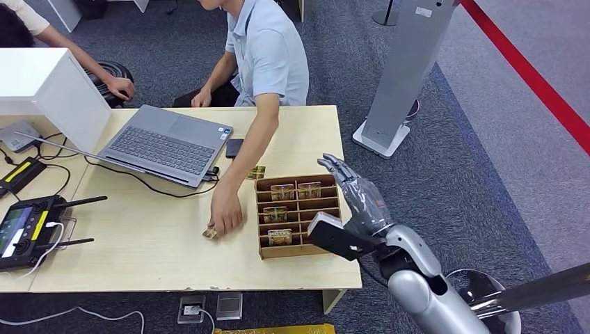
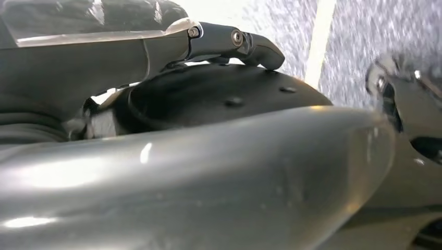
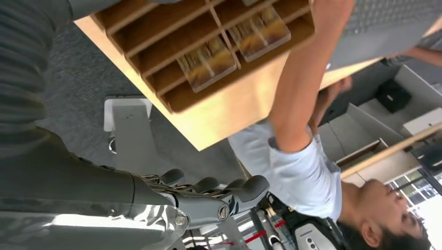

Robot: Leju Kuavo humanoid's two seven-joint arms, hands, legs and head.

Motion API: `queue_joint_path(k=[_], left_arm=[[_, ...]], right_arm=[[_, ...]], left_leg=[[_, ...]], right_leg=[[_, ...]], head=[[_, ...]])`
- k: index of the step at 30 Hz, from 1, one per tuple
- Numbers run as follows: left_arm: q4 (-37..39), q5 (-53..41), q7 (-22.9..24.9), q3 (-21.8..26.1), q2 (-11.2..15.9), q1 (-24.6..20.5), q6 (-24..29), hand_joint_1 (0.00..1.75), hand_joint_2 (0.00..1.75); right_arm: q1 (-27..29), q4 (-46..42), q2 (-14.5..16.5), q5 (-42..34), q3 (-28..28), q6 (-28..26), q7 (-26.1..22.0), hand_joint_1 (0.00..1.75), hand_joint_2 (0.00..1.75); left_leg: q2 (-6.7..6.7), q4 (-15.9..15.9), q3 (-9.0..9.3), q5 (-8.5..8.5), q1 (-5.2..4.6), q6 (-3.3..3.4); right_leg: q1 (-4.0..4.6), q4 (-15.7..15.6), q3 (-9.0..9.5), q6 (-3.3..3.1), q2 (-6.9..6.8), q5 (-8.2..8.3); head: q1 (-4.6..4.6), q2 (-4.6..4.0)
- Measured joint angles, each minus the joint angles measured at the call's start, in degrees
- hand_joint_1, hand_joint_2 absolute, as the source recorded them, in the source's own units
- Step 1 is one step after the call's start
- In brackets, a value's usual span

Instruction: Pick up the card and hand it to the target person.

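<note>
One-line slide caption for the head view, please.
Right hand open beside the wooden card box while a seated person's hand rests on a card on the table.

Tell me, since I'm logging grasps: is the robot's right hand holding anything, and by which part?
Nothing is held. The right hand hovers beside the wooden card box with fingers extended and apart, touching no card.
</note>
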Motion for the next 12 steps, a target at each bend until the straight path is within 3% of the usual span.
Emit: queue_joint_path(k=[1, 2, 3, 5, 8, 12], left_arm=[[0.0, 0.1, -0.1, 0.1, 0.4, 0.1, -1.0, 0.0, 0.0], [0.0, 0.1, -0.1, 0.2, 0.7, 0.2, -1.6, 0.0, 0.0], [0.0, 0.1, -0.1, 0.3, 0.8, 0.3, -1.8, 0.0, 0.0], [-0.1, 0.1, -0.1, 0.5, 1.0, 0.3, -1.8, 0.0, 0.0], [-0.4, -0.1, 0.2, 0.7, 1.2, 0.4, -1.7, 0.0, 0.0], [-0.6, -1.4, 4.1, 0.8, 0.6, -0.3, 1.3, 0.0, 0.0]], right_arm=[[0.6, 0.1, 0.3, 1.4, 0.7, -0.7, 0.3, 1.33, 1.75], [0.9, 0.3, 0.5, 2.5, 1.3, -1.4, 0.5, 1.62, 1.75], [1.1, 0.5, 0.8, 3.4, 1.8, -2.0, 0.7, 1.7, 1.75], [1.1, 0.8, 1.2, 4.5, 2.4, -2.9, 0.7, 1.69, 1.75], [1.1, 1.2, 1.8, 5.8, 3.0, -3.7, 0.6, 1.52, 1.75], [0.4, 1.4, 2.1, 7.4, 3.2, -4.1, -0.1, 1.34, 1.75]], left_leg=[[0.0, 0.0, -0.01, 0.0, 0.0, 0.0], [0.0, 0.0, -0.01, 0.0, 0.0, 0.0], [0.01, 0.0, -0.01, 0.0, 0.0, 0.0], [0.01, 0.0, 0.0, 0.0, 0.0, 0.0], [0.01, 0.0, 0.0, 0.01, 0.0, 0.01], [0.01, 0.0, -0.01, 0.01, -0.01, 0.01]], right_leg=[[0.0, 0.0, -0.01, 0.0, 0.0, 0.0], [0.0, 0.0, -0.01, 0.0, 0.0, 0.0], [0.0, 0.0, 0.0, 0.0, 0.0, 0.0], [0.0, 0.0, 0.01, 0.0, 0.01, 0.0], [0.0, 0.0, 0.02, 0.02, 0.01, 0.01], [-0.02, 0.0, 0.03, 0.04, 0.0, 0.03]], head=[[-0.02, 0.0], [-0.07, 0.0], [-0.1, 0.0], [-0.04, 0.0], [0.05, 0.0], [0.04, 0.0]])
